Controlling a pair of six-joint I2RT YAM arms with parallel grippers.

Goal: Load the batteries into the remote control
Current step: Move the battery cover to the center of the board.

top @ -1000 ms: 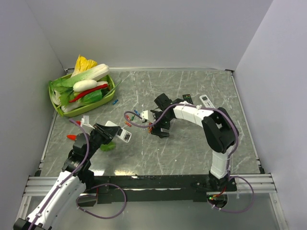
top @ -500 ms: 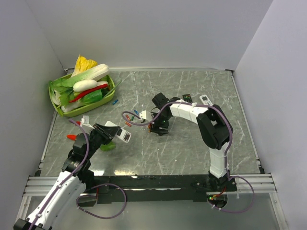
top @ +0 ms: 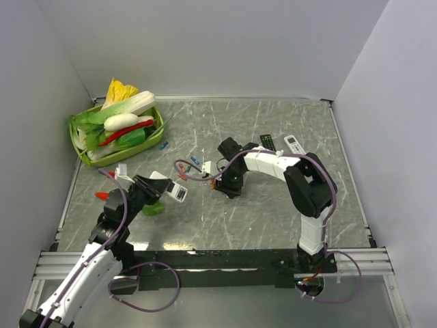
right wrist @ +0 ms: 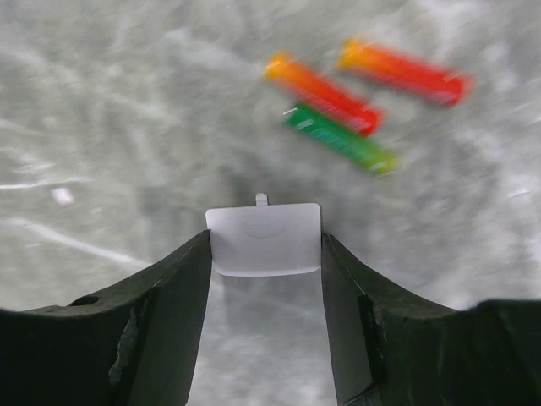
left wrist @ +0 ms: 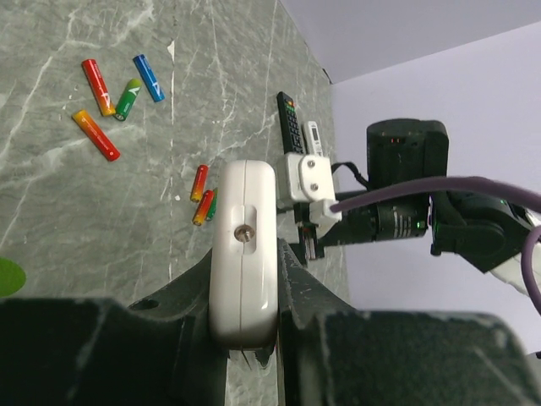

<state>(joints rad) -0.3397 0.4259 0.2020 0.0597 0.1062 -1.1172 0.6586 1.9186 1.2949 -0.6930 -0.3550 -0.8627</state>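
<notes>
From high behind the arms we see the whole table (top: 273,212); both wrist cameras sit close, sharing the same batteries (right wrist: 325,95).

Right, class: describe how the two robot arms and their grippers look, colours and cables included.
The left arm and right arm have white links, black joints and a purple cable looping alongside. The left gripper and right gripper have thick matte-black fingers.

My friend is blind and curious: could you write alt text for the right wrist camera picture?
The right gripper has a small white plate between its two black fingers, touching both, over a grey marbled table. Beyond lie three blurred batteries: two orange-red, one green.
</notes>
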